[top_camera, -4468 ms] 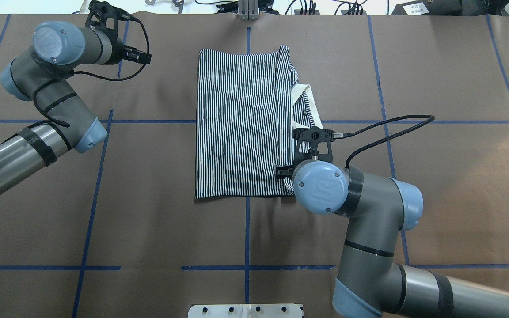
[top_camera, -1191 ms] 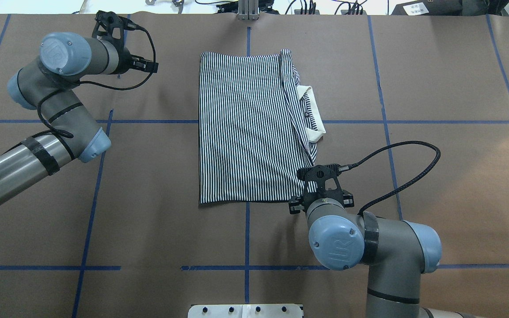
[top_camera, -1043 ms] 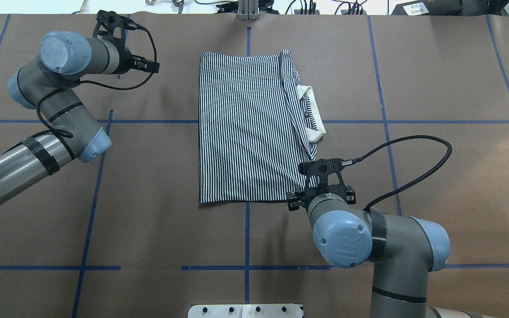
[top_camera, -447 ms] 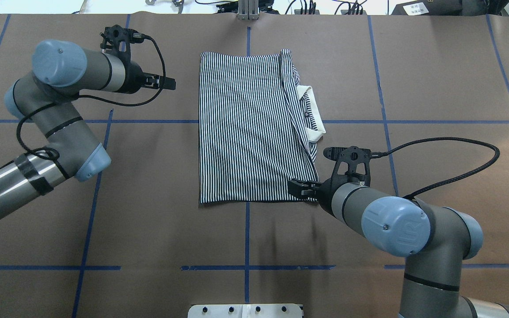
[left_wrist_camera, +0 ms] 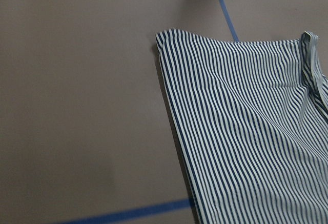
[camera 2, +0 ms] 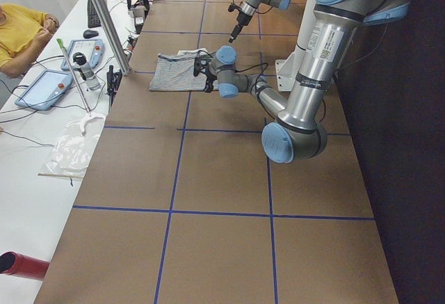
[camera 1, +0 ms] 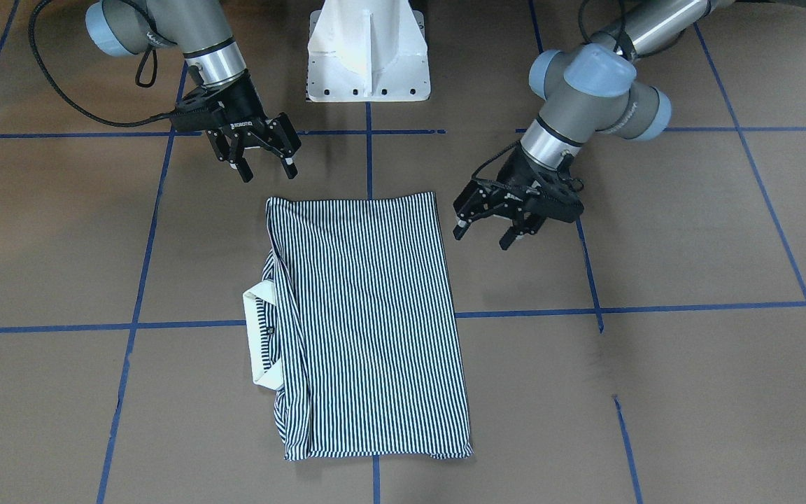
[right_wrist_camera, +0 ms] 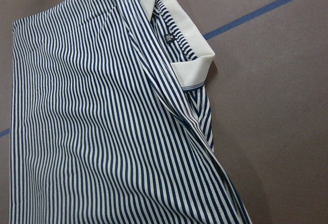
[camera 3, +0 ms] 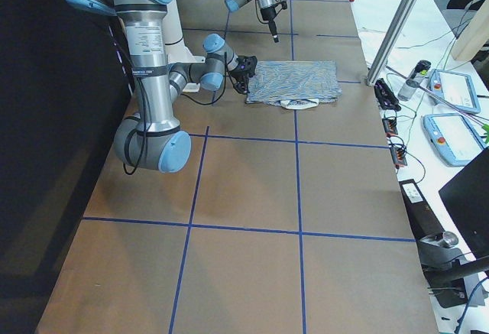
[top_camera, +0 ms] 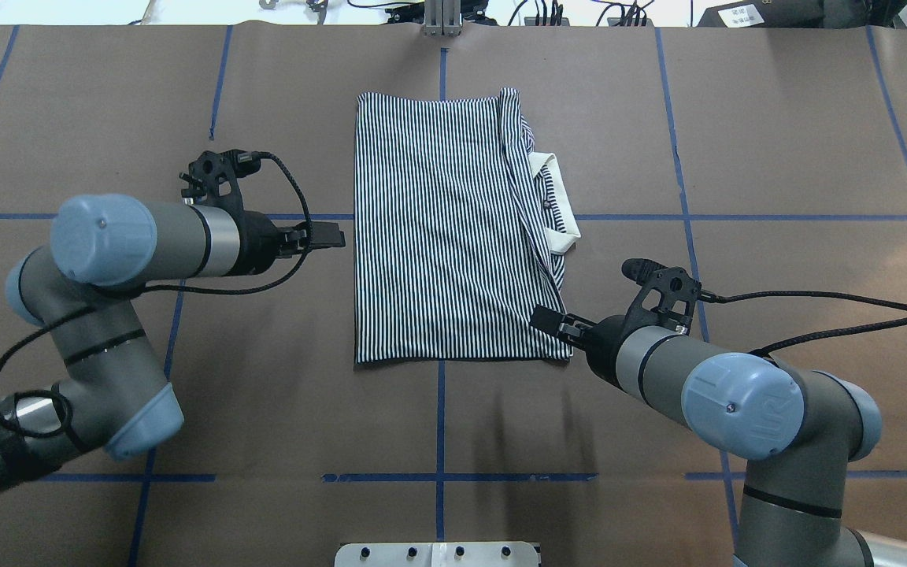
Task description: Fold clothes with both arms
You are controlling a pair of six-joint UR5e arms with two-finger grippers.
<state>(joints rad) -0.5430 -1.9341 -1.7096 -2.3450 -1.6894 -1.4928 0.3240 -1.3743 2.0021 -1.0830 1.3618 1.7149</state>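
Observation:
The striped polo shirt point(top_camera: 446, 228) lies flat, folded into a tall rectangle, and also shows in the front view point(camera 1: 368, 315). Its cream collar point(top_camera: 560, 201) sticks out on my right side. My left gripper point(top_camera: 335, 235) is open and empty, just off the shirt's left edge; its jaws are spread in the front view point(camera 1: 480, 240). My right gripper point(top_camera: 542, 319) is open and empty at the shirt's near right corner, above it in the front view point(camera 1: 269, 175). The right wrist view shows the shirt point(right_wrist_camera: 92, 121) and collar point(right_wrist_camera: 189, 55). The left wrist view shows the shirt's far left corner point(left_wrist_camera: 246, 131).
Brown paper with blue tape lines point(top_camera: 439, 477) covers the table. The white pedestal base point(camera 1: 368, 52) stands at the near edge. An aluminium post point(top_camera: 442, 20) stands at the far edge. A side bench holds tablets point(camera 3: 451, 131), and a person in yellow point(camera 2: 21, 29) sits there.
My right gripper stayed by the shirt's near right corner, rose a little and turned. My left arm swung from the far left down to the shirt's left edge.

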